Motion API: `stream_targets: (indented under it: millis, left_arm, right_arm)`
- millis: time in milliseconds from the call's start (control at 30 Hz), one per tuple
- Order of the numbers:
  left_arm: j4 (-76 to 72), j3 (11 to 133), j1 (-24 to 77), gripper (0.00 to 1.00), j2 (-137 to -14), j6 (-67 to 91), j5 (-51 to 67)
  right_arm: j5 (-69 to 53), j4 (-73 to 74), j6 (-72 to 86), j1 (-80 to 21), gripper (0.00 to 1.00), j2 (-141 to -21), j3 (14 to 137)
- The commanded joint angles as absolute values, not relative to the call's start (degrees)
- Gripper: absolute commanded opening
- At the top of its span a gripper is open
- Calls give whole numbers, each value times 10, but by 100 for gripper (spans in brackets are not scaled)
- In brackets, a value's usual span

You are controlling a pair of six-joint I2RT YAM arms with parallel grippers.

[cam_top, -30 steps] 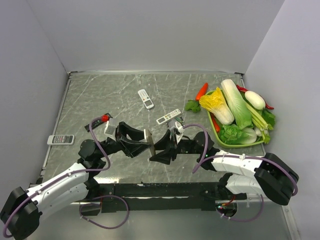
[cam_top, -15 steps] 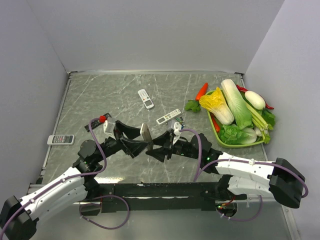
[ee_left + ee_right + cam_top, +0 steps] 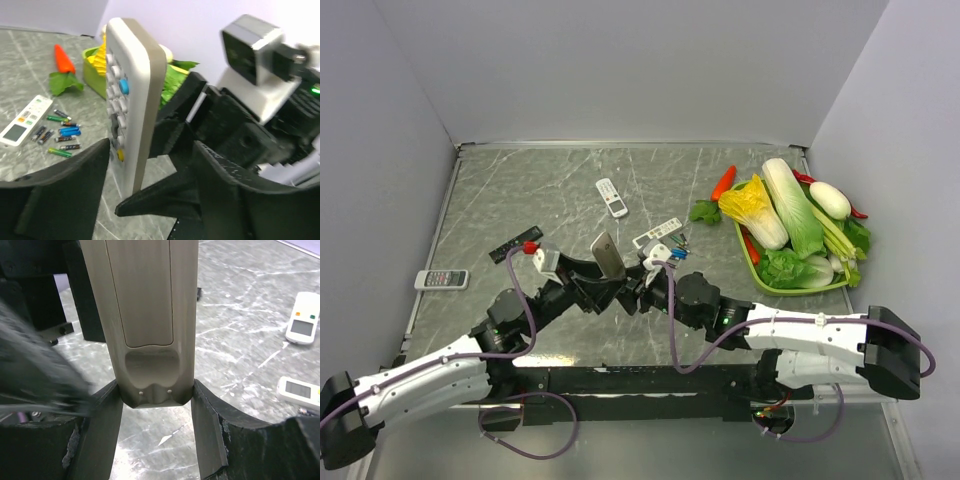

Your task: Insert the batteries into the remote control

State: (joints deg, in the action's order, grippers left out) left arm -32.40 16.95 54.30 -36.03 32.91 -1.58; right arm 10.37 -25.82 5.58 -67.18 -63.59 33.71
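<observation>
The remote control (image 3: 608,255) stands nearly upright above mid-table between both grippers. In the right wrist view its grey-beige back (image 3: 145,305) faces the camera, with a cover panel over the bay. My right gripper (image 3: 154,390) is shut on its lower end, one finger on each long edge; it also shows from above (image 3: 636,286). My left gripper (image 3: 150,150) is open around the remote (image 3: 135,100), with a gap between its right finger and the back. The batteries (image 3: 62,136), green, blue and dark, lie loose on the table (image 3: 677,244) beside a slim white remote.
The slim white remote (image 3: 657,233) lies behind the grippers, a small white remote (image 3: 611,197) farther back, and another remote (image 3: 441,279) at the left edge. A green tray (image 3: 798,289) of vegetables stands at the right, with a carrot (image 3: 723,182) beside it.
Both arms have reached farther from the front edge, carrying the remote back. The remote now tilts with its top leaning left.
</observation>
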Motion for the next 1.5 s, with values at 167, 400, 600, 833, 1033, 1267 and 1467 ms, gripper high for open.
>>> stream_targets:
  millis: [167,400,600,833,1033,1267,1467]
  left_arm:
    - [-409,144,569,58,-399,301,-100]
    - [-442,126,574,41,-421,303,-107]
    - [-488,113,578,29,-441,306,-119]
    - [-449,113,578,1,-416,304,-125]
    - [-376,109,577,1,-350,289,-124]
    - [-334,118,574,1,-329,262,-72]
    - [-338,147,573,1,-370,246,10]
  right_arm:
    - [184,-264,85,-700,0,-653,380]
    - [221,-263,120,-712,0,-661,389]
    - [243,-268,127,-725,0,-667,393]
    - [204,-272,128,-727,8,-655,383]
    - [113,-188,91,-708,64,-588,384]
    - [-51,-35,83,-629,95,-529,460]
    - [-146,-32,117,-549,98,-553,500]
